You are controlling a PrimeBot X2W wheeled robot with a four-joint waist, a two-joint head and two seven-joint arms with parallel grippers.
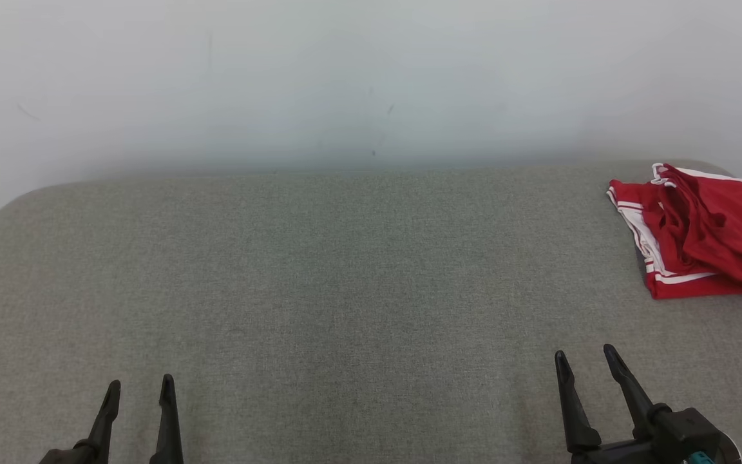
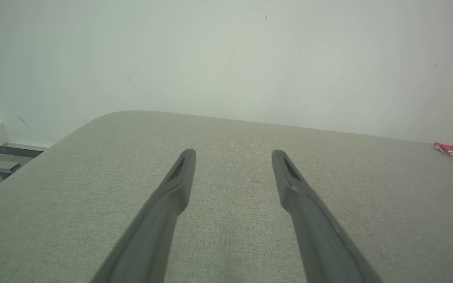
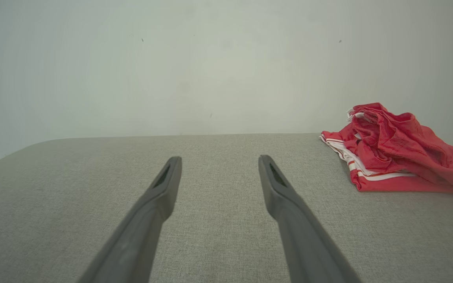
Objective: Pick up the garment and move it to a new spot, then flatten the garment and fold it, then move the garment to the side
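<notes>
On one grey surface (image 1: 345,258), one crumpled red garment (image 1: 699,232), left claw (image 1: 140,381), right claw (image 1: 583,351), both released

Red garment (image 1: 706,238) — white-trimmed, crumpled — at table's far-right corner.

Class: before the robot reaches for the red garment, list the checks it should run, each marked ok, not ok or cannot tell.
1. Right claw open and empty: ok.
2. Left claw open and empty: ok.
3. Garment in view, at the far right of the grey surface: ok.
4. Nothing between right claw and garment: ok.
5. Garment lying flat: not ok, bunched up.
6. Whole garment on the surface: cannot tell, its right edge leaves the head view.
</notes>
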